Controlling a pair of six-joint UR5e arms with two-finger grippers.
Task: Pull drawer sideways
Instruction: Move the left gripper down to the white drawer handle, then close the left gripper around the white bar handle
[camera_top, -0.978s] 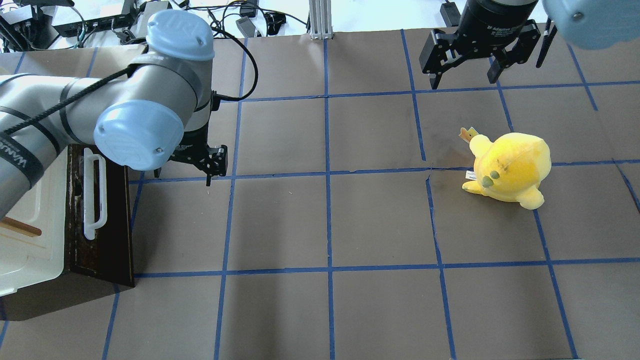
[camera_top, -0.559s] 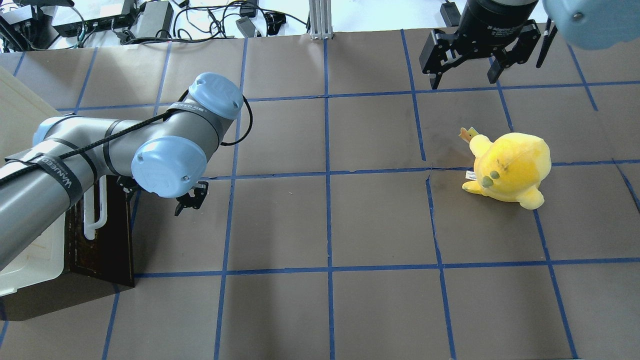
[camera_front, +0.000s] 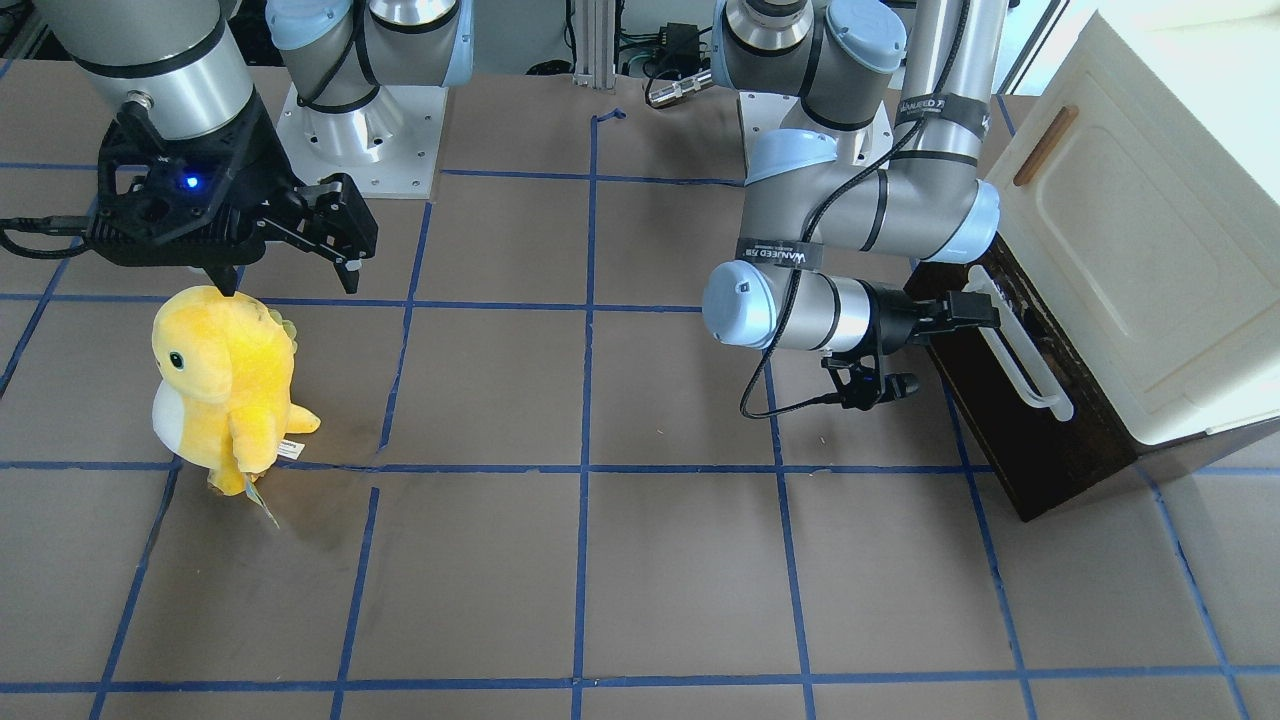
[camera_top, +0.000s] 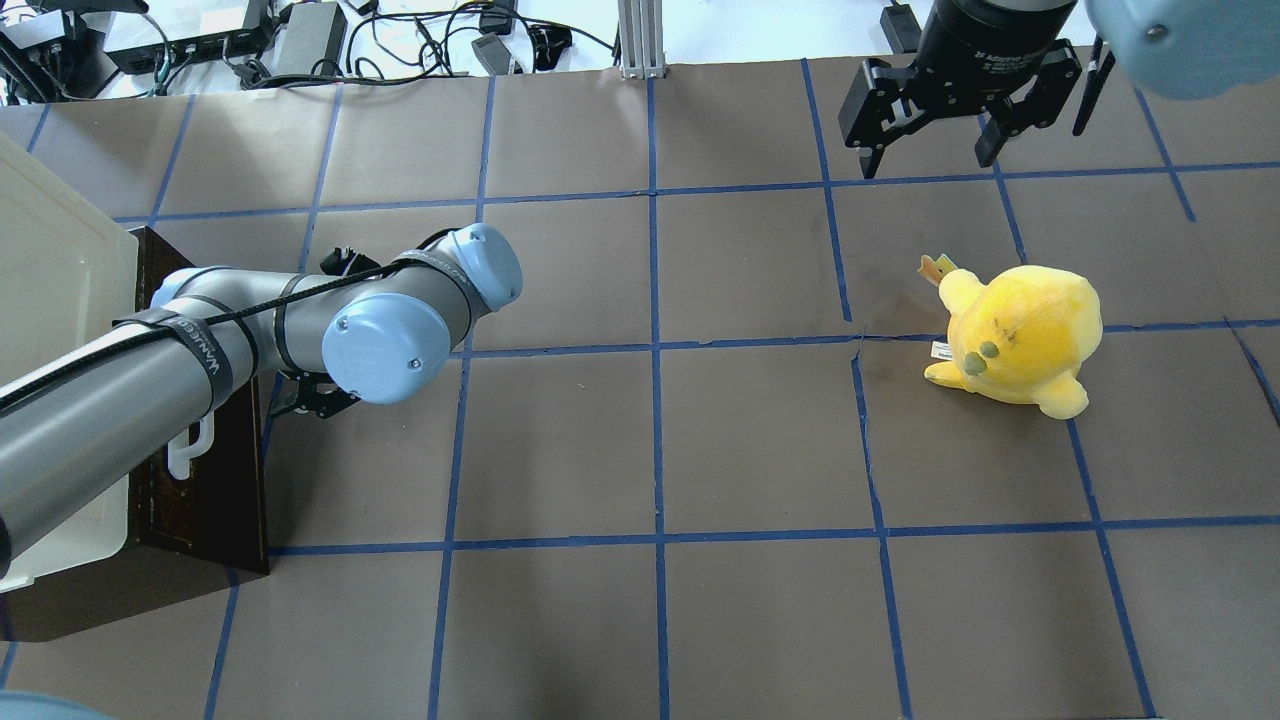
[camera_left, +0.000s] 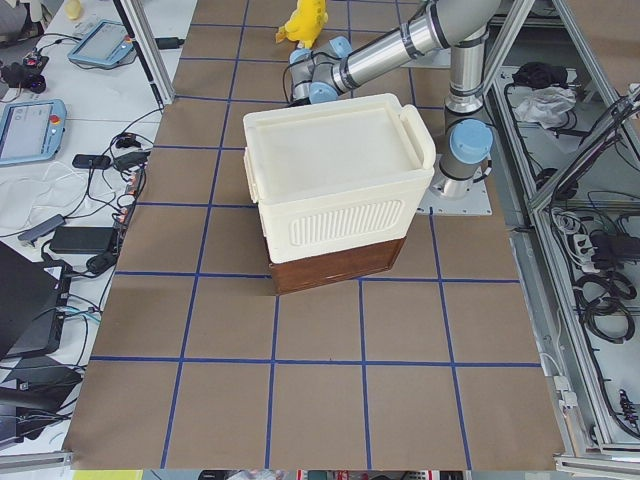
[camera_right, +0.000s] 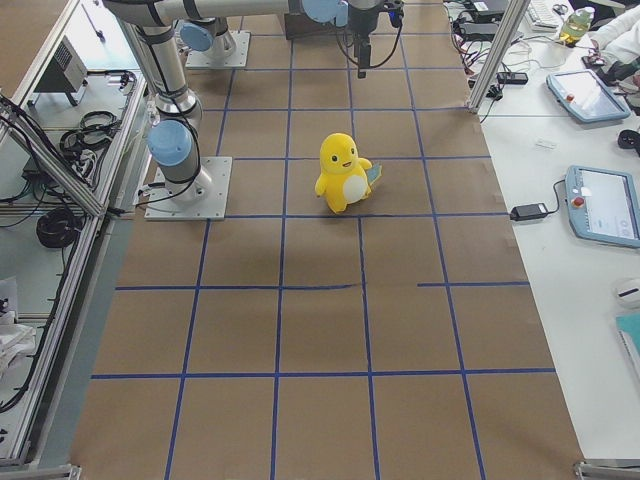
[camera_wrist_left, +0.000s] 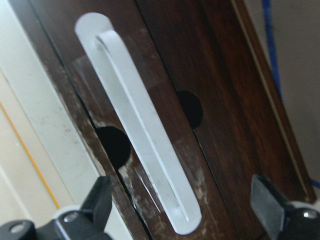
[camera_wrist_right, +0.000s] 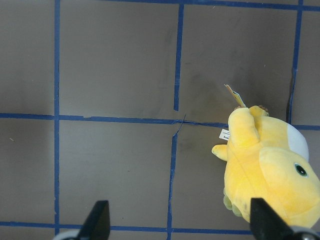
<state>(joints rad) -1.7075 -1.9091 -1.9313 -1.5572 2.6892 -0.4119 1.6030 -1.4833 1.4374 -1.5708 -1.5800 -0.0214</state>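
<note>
The drawer (camera_front: 1015, 440) shows its dark brown front at the foot of the cream cabinet (camera_front: 1130, 230). Its long white bar handle (camera_front: 1022, 362) runs along the front. Its sides and bottom are hidden. My left gripper (camera_front: 985, 312) is level and faces the front at the handle's far end. In the left wrist view the handle (camera_wrist_left: 145, 150) lies between my open fingers (camera_wrist_left: 102, 197), untouched. In the overhead view the arm hides the gripper, and part of the handle (camera_top: 190, 448) shows. My right gripper (camera_top: 930, 140) is open and empty, high at the far right.
A yellow plush toy (camera_front: 225, 370) stands on the right side of the brown gridded table (camera_top: 650, 450), below my right gripper; it also shows in the right wrist view (camera_wrist_right: 270, 170). The cabinet door has a small brown handle (camera_front: 1045, 145).
My left arm has swung down and towards the drawer. Its gripper has turned from pointing down at the table to facing the handle. The right arm and the toy have not moved.
</note>
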